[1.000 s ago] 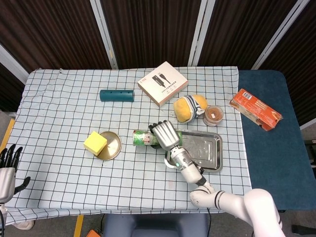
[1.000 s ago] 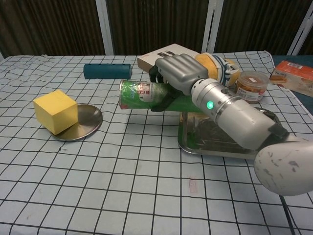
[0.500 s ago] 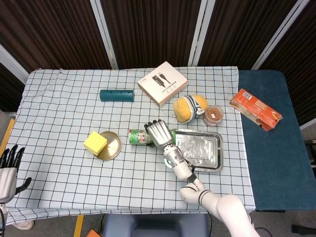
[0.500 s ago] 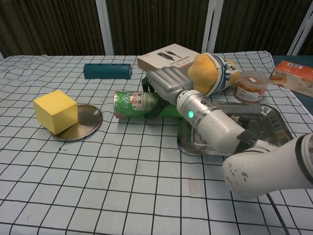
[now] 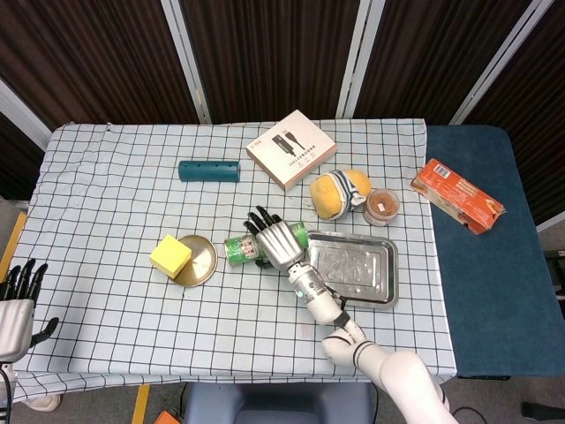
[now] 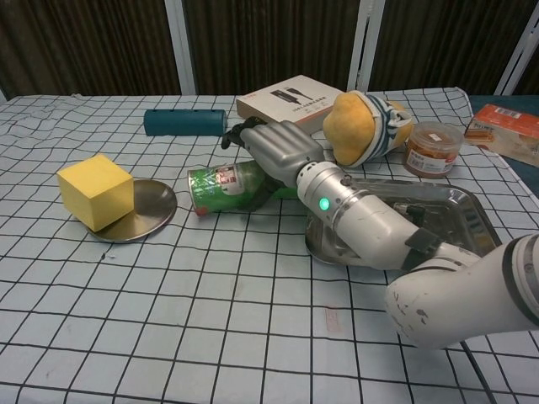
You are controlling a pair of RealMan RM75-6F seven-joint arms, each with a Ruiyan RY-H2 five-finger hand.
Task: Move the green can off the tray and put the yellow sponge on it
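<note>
Green, with a red-and-white label near one end, the green can (image 5: 256, 246) lies on its side on the checked cloth of the worktop (image 5: 106, 203), its long axis running left to right with a slight tilt, its round end facing the small metal dish (image 5: 201, 262). It sits just left of the tray (image 5: 371, 269), off the tray's floor, between the tray and that dish. The right hand (image 5: 278, 242) lies over the can's right part with its fingers (image 6: 240, 129) spread and extended rather than wrapped; whether the palm presses the can cannot be told. The yellow sponge (image 5: 170, 255) rests on the dish's left edge. The left hand (image 5: 18, 296) hangs off the worktop's near left corner, fingers apart, holding nothing.
</note>
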